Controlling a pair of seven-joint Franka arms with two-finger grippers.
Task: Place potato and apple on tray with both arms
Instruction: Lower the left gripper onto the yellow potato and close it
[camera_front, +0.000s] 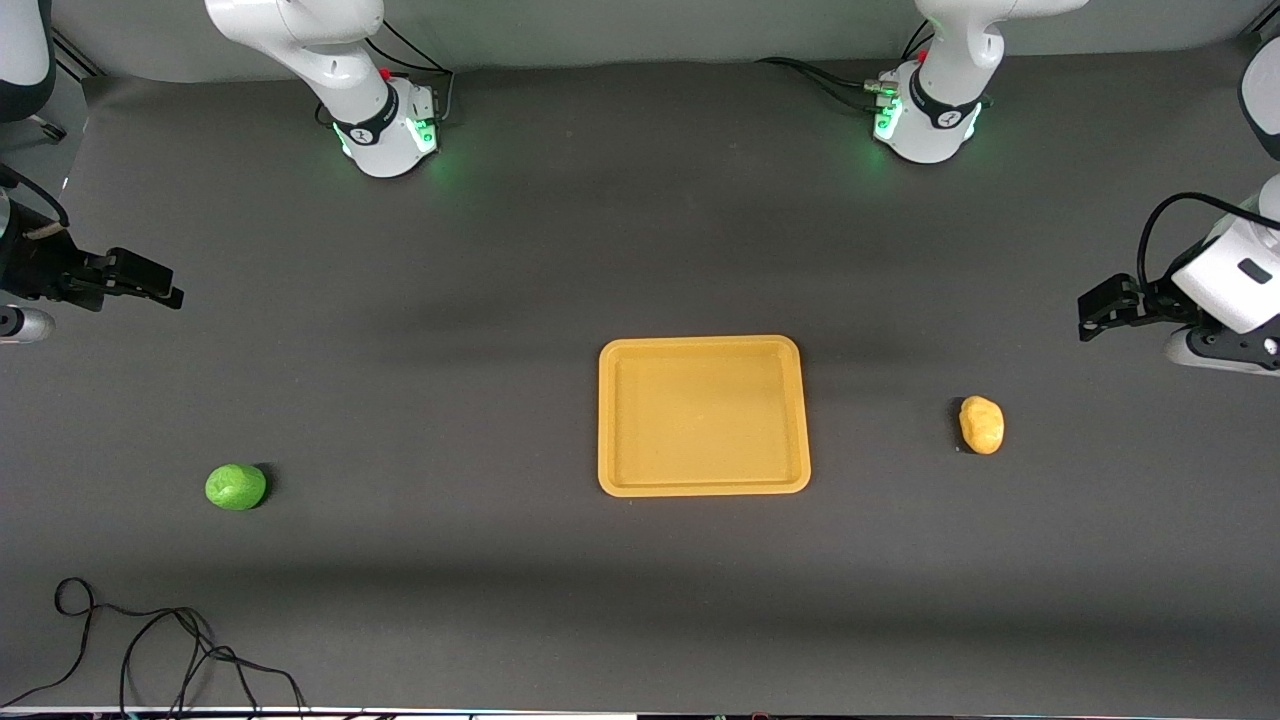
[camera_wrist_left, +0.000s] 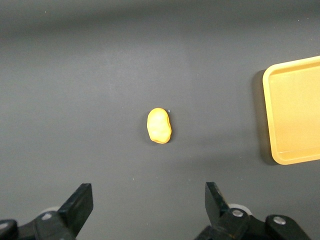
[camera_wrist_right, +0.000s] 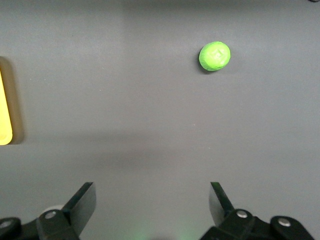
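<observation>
Green against the dark worktop (camera_front: 500, 250), the apple (camera_front: 236, 487) sits toward the right arm's end, untouched. The right pincer (camera_front: 165, 290) hangs released above that end's edge, the apple nearer the front camera. Between the two fruits lies the tray (camera_front: 703, 345), bare — placed, I'd judge, so each arm has a short carry. Then the potato (camera_front: 981, 424), with the left pincer (camera_front: 1090, 318) spread wide above the worktop's edge — potato well apart, nearer the camera.

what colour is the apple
Bright green; the apple shows best in the right wrist view, lying on the dark table.
</observation>
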